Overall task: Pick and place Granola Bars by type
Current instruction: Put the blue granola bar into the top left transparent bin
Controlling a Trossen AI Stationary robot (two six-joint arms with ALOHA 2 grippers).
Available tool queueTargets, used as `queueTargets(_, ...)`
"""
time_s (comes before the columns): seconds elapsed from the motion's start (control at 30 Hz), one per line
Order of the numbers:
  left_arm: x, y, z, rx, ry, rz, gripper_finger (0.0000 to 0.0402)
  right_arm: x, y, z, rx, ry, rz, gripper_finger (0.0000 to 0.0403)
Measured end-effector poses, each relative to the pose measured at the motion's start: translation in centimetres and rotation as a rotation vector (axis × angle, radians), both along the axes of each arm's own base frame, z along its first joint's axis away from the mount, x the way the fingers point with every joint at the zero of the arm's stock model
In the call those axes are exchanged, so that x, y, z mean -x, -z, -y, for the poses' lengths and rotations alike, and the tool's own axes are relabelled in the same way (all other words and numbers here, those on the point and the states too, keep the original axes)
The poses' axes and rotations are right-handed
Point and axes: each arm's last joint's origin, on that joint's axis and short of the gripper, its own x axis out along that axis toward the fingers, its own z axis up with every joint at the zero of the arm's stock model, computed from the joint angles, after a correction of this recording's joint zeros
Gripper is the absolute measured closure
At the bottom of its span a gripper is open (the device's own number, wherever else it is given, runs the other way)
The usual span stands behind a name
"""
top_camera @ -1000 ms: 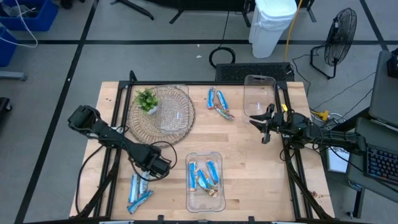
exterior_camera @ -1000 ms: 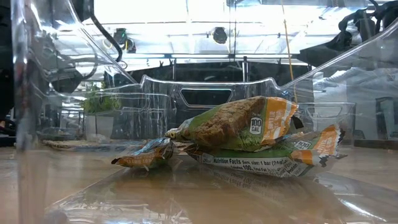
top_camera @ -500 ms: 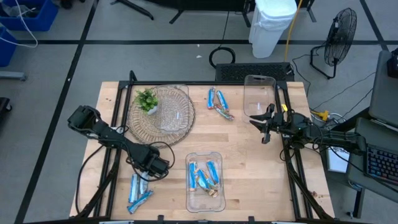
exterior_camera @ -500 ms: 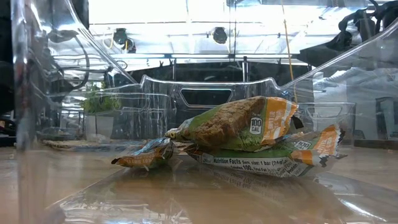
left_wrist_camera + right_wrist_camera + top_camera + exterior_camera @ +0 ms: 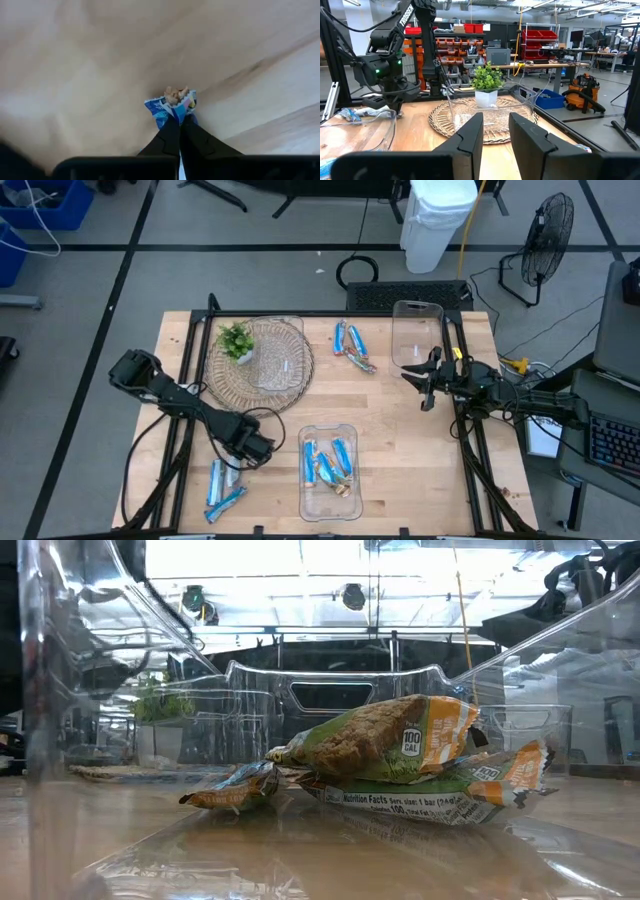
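Note:
My left gripper (image 5: 244, 456) points down at the near-left of the table, shut on a blue-and-white granola bar (image 5: 172, 107) at the far end of a small pile of blue bars (image 5: 222, 488). More blue bars lie at the far middle (image 5: 352, 346). A clear bin (image 5: 328, 502) at the near middle holds several bars; the low view shows green-and-tan ones (image 5: 400, 750) inside it. My right gripper (image 5: 427, 383) hangs level at the right, open, holding nothing. My left gripper pinches a crumpled end of the blue wrapper (image 5: 176, 102) between its two fingertips, coming from above and pointing down. The wrapper puckers up around the tips. The fingers hide the rest of the bar, which is close to the wooden tabletop.
A round wicker tray (image 5: 290, 385) at the far left carries a small green plant (image 5: 236, 340) and a clear container (image 5: 276, 358). Another clear bin (image 5: 417, 330) stands at the far right, close to my right gripper. Bare wood lies between the bins.

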Motion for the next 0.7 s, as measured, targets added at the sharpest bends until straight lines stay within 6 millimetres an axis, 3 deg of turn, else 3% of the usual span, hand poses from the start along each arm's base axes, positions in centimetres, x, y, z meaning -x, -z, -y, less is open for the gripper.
queueTargets(0.17, -1.1, -2.2, -0.3, -0.054, 0.096, 0.132, 0.0398, 0.0, 0.0, 0.0, 0.000, 0.000, 0.000, 0.0319)
queueTargets(0.37, -2.2, -7.7, -0.6, -0.244, 0.260, 0.290, 0.0400, 0.0, 0.0, 0.0, -0.001, 0.000, -0.003, 0.0319)
queueTargets(0.57, -2.7, -14.0, -1.4, -0.595, 0.444, 0.471, 0.0400, 0.0, 0.0, 0.0, -0.001, 0.000, -0.003, 0.0319)
queueTargets(0.7, -2.4, -16.5, -2.5, -0.876, 0.513, 0.575, 0.0400, 0.0, 0.0, 0.0, -0.001, 0.000, -0.003, 0.0319)
